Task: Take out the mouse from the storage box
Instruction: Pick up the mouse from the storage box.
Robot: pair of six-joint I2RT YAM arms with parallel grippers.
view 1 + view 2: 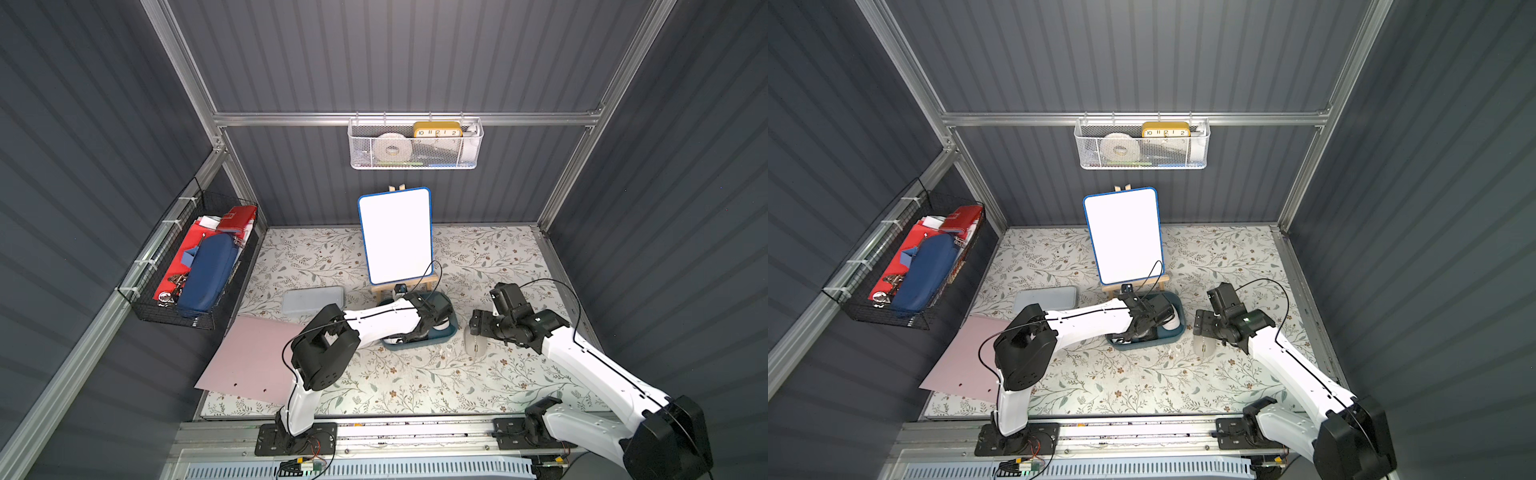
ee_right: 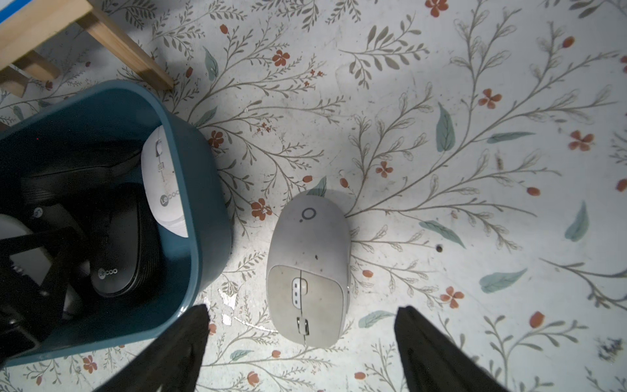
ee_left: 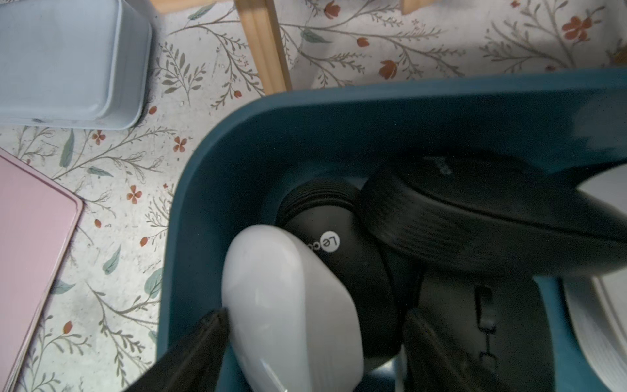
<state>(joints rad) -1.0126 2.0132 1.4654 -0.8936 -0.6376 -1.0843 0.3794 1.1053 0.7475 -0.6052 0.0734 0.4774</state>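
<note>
While the left arm [image 1: 382, 321] reaches down into the storage box [image 1: 454, 330], the left fingers [image 3: 200, 346] sit among the mice packed inside. One finger touches the side of a pale mouse [image 3: 291, 305]. Its partner is lost among the black mice [image 3: 356, 261] alongside, so I cannot tell how wide they stand or whether they grip anything. A white mouse [image 2: 163, 176] leans on the box wall nearest the right arm. Outside, just beside that wall but apart from it, a loose mouse [image 2: 308, 268] lies flat on the floral surface [image 2: 475, 203]. The right fingers [image 2: 176, 353] hang over it, spread wide, one on each side, holding nothing. The box stands just in front of the whiteboard [image 1: 395, 235].
</note>
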